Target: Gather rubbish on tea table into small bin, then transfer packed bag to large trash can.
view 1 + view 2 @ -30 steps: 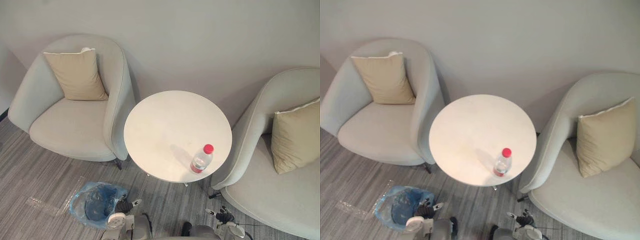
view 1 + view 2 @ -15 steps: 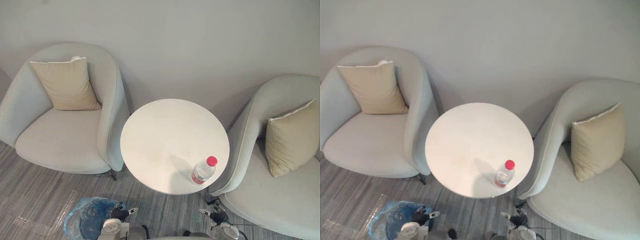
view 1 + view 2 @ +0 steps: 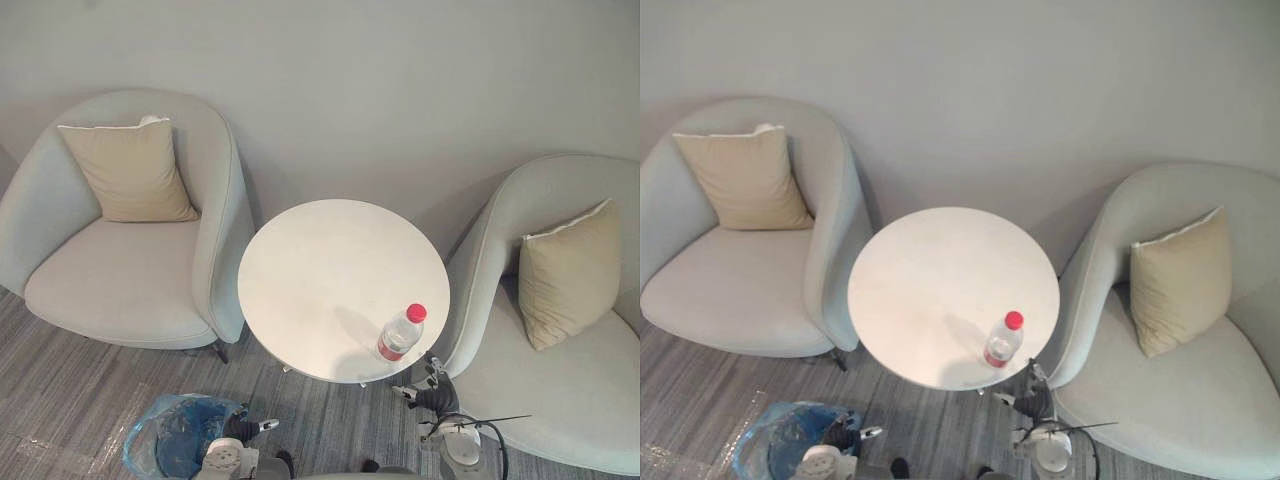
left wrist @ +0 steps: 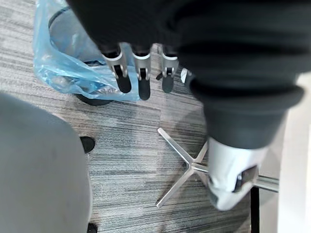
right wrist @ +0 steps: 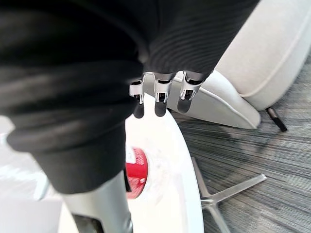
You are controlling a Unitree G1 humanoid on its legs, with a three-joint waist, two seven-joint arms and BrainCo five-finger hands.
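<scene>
Plastic water bottle (image 3: 400, 336), clear with a red cap (image 3: 416, 313) and a red label band, is standing upright on the round white worktop (image 3: 320, 275), close to the rim nearest the robot's right side. Nothing is gripping it.

The right hand (image 3: 432, 396) is hovering just off that rim, near the bottle but apart from it. In its wrist view the fingers (image 5: 162, 96) are hanging straight and relaxed, spread apart and holding nothing, and they are pointing over the worktop's edge, with the red label showing beside the thumb.

Down on the grey striped carpet (image 3: 70, 410), the small bin (image 3: 160, 448), lined with a blue bag (image 4: 58, 68), is sitting well apart from the bottle, by the worktop's left side. The left hand (image 3: 243, 428) is hanging just beside the bin, its fingers (image 4: 139, 77) straight, loose and empty, with their tips over the bag's edge.

A pale grey armchair (image 3: 120, 290) is flanking the worktop on the left, and another (image 3: 560, 410) is on the right. Each is carrying a tan cushion (image 3: 126, 170).
</scene>
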